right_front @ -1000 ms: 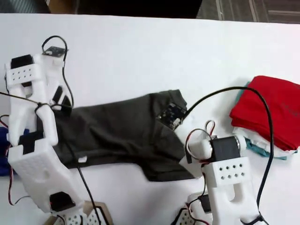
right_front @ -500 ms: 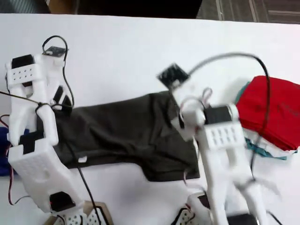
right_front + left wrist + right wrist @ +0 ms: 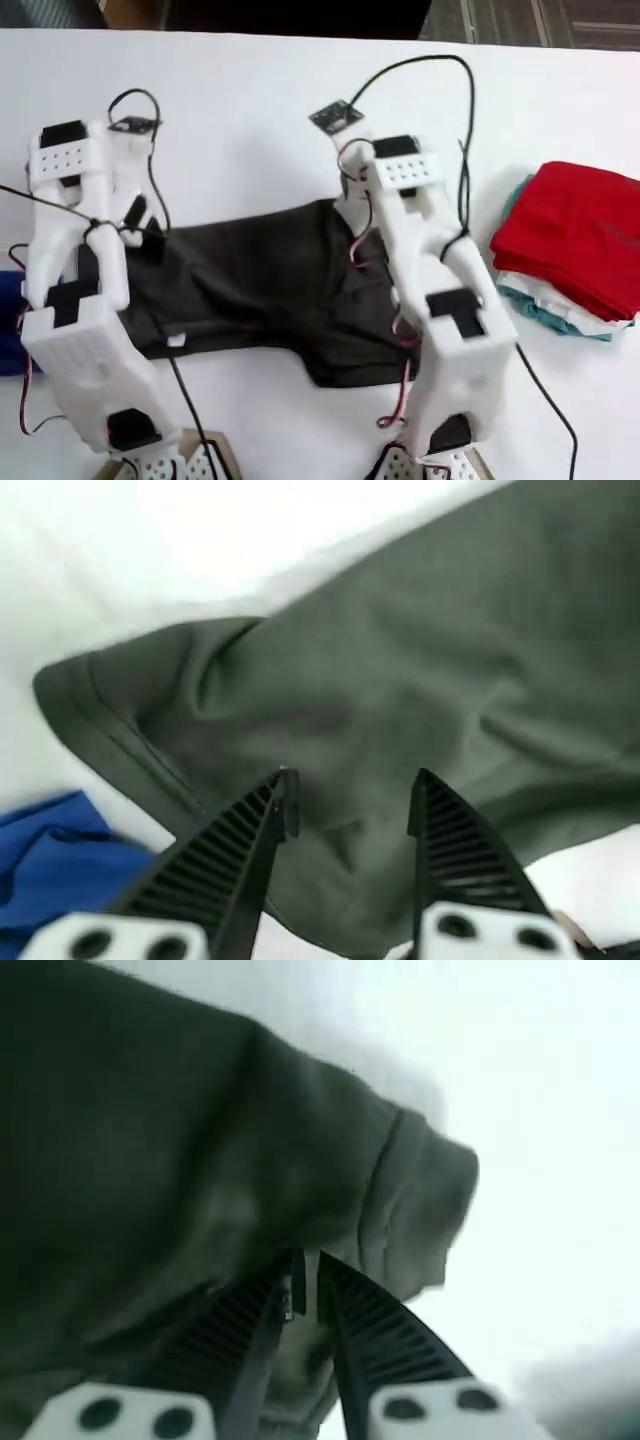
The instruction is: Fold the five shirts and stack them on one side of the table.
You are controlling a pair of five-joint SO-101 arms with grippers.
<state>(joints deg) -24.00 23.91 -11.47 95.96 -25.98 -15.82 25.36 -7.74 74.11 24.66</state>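
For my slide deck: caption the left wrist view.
Open left hand over a dark grey shirt, blue cloth beside it.

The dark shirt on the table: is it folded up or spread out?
Spread out: the dark shirt lies long and rumpled across the table, unlike the compact red-topped stack.

Bright, even light washes the white table [image 3: 250, 90] to glare, with soft shadows beside the dark shirt [image 3: 250, 280].
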